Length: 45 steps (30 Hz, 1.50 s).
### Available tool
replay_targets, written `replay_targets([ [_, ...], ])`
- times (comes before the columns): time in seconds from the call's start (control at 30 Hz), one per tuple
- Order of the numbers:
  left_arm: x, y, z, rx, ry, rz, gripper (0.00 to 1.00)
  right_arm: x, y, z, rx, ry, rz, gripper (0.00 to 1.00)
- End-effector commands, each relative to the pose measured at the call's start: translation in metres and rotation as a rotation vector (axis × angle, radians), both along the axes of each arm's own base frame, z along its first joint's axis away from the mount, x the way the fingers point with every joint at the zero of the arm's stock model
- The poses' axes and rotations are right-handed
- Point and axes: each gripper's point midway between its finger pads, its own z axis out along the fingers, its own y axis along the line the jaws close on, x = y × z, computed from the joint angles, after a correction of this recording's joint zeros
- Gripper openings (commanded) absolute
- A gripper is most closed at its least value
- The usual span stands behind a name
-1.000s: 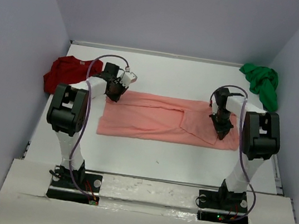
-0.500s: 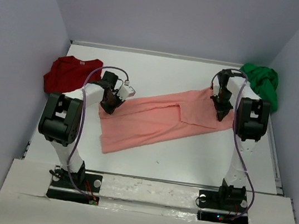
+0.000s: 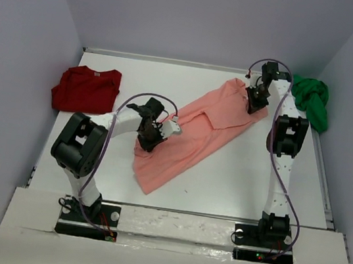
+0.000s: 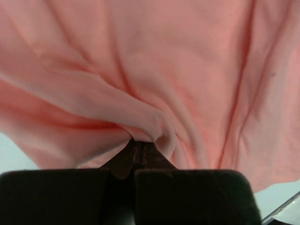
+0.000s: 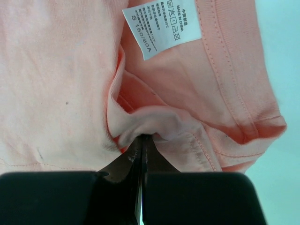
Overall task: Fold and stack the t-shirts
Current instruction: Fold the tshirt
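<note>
Across the middle of the worktop (image 3: 235, 181) the salmon-pink t-shirt (image 3: 192, 138) lies stretched on a diagonal, its near end toward the front left and its far end toward the back right. The left claw (image 3: 151, 141) is pinched fully shut on a gather of cloth at the near end. In the left wrist view the fabric bunches into the closed tips and creases fan away from them. The right claw (image 3: 255, 105) is clamped just as tight on the far end, biting a small tuck of cloth beside a stitched hem, with the white care label (image 5: 161, 26) just beyond the tips.

The step in hand looks like turning the shirt on the worktop to point front to back. To do that well, both claws should stay shut and move evenly, so the cloth turns without twisting. They should then lower together so it lands flat. A flap is doubled over near the middle and will likely need smoothing first.

The dark red t-shirt (image 3: 84, 88) lies at the far left, well apart from the pink one. The green t-shirt (image 3: 309, 99) sits crumpled in the far right corner, near the right arm, which could snag or drag it.
</note>
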Motion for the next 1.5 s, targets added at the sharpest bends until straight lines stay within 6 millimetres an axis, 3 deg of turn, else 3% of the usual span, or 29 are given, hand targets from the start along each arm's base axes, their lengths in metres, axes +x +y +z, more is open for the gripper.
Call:
replay_targets([
  [0.0,-0.043,-0.022,-0.017,0.023,0.154,-0.102,0.00,0.031,0.014,-0.007,0.064,-0.117,0.079,0.00],
  [0.1,-0.058,-0.033,-0.021,0.035,0.181,-0.159,0.00,0.045,0.013,-0.003,0.050,-0.178,0.093,0.00],
  [0.23,-0.070,-0.034,-0.024,0.070,0.196,-0.190,0.00,0.062,0.009,0.009,0.028,-0.255,0.088,0.00],
  [0.47,-0.072,-0.021,-0.021,0.128,0.196,-0.174,0.00,0.059,0.008,0.035,0.019,-0.296,0.100,0.02],
  [0.53,-0.077,-0.017,-0.021,0.139,0.209,-0.191,0.00,0.053,0.011,0.054,0.033,-0.314,0.115,0.13],
  [0.57,-0.082,-0.015,-0.018,0.142,0.223,-0.202,0.00,0.046,0.011,0.053,0.036,-0.302,0.116,0.18],
  [0.6,-0.083,-0.015,-0.015,0.139,0.219,-0.213,0.00,0.047,0.012,0.079,0.038,-0.355,0.118,0.27],
  [0.7,-0.094,-0.014,-0.009,0.141,0.236,-0.251,0.00,0.040,0.009,0.099,0.025,-0.395,0.111,0.41],
  [0.73,-0.098,-0.013,-0.005,0.146,0.240,-0.263,0.00,0.039,0.005,0.118,0.004,-0.428,0.097,0.52],
  [0.8,-0.100,-0.012,-0.002,0.150,0.233,-0.273,0.00,0.035,-0.006,0.137,-0.022,-0.458,0.072,0.61],
  [0.97,-0.108,-0.008,0.014,0.150,0.234,-0.305,0.00,0.019,-0.024,0.163,-0.063,-0.482,0.039,0.68],
  [1.2,-0.107,-0.013,0.031,0.134,0.205,-0.312,0.00,-0.014,-0.034,0.178,-0.098,-0.462,0.036,0.70],
  [1.27,-0.108,-0.016,0.036,0.122,0.200,-0.319,0.00,-0.026,-0.026,0.179,-0.060,-0.438,0.068,0.70],
  [1.33,-0.104,-0.019,0.042,0.104,0.169,-0.316,0.00,-0.049,-0.007,0.179,0.036,-0.370,0.138,0.65],
  [1.37,-0.098,-0.020,0.045,0.100,0.138,-0.307,0.00,-0.068,0.001,0.173,0.080,-0.301,0.171,0.60],
  [1.43,-0.085,-0.024,0.055,0.058,0.088,-0.278,0.00,-0.084,0.015,0.173,0.155,-0.260,0.230,0.39],
  [1.47,-0.069,-0.032,0.070,-0.005,0.024,-0.241,0.00,-0.095,0.028,0.170,0.206,-0.229,0.266,0.17],
])
